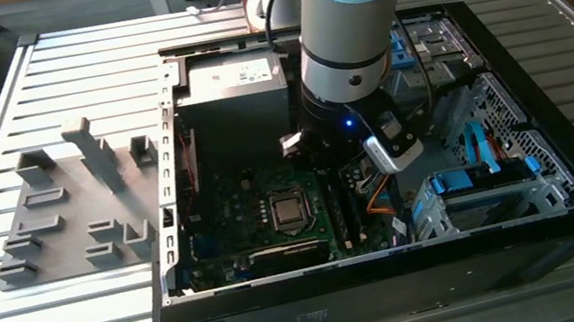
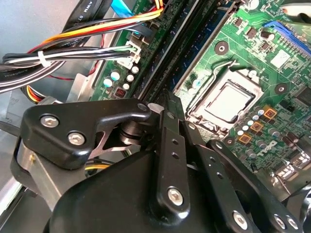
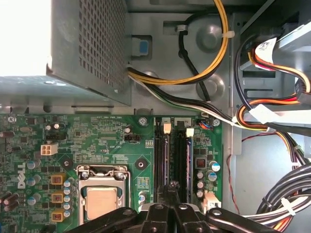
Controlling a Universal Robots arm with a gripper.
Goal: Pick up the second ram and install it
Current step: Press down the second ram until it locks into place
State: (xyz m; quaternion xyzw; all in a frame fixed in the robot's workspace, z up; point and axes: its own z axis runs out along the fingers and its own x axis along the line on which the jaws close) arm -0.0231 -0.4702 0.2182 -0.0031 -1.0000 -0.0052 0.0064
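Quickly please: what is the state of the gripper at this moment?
Gripper: closed and empty; it is just above the memory slots on the motherboard.

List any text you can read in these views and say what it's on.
White logo on the motherboard: a maker's mark, not quoted here.
Fine white print along the motherboard's edge: too small to read.
Label on the power supply: too small to read.
Tag on the cable bundle: blurred.
No other text can be read.
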